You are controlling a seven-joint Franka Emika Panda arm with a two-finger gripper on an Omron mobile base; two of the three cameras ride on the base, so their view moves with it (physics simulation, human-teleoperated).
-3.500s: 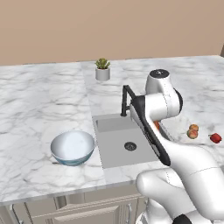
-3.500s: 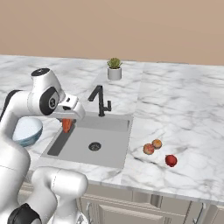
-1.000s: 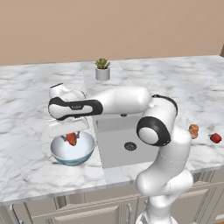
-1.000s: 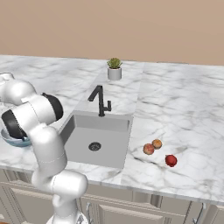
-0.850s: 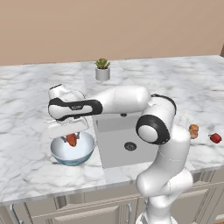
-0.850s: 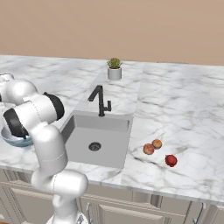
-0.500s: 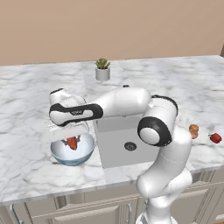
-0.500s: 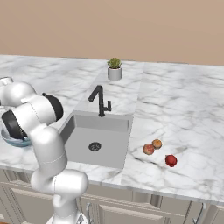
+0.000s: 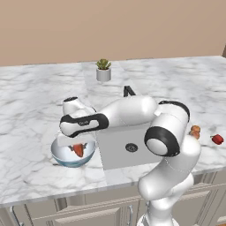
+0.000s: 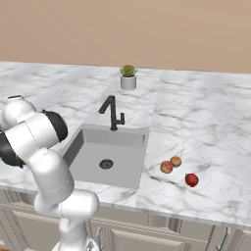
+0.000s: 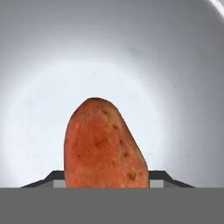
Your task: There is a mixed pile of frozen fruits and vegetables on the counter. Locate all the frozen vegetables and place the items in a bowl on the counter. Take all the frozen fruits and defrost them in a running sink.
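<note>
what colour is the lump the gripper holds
Orange-red with small brown specks; the vegetable lump shows best in the hand view.

White grey-veined marble tabletop, pale blue-white glossy bowl, orange-red brown-speckled vegetable, grey sink, black faucet, two orange-peach fruits, dark red vegetable, beige cabinets.

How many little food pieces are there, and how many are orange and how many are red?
Orange-peach balls: 2, on the counter right of the sink and
Dark red lump: 1, beside them
Orange-red lump: 1, in the gripper over the bowl
Total: 4
</note>
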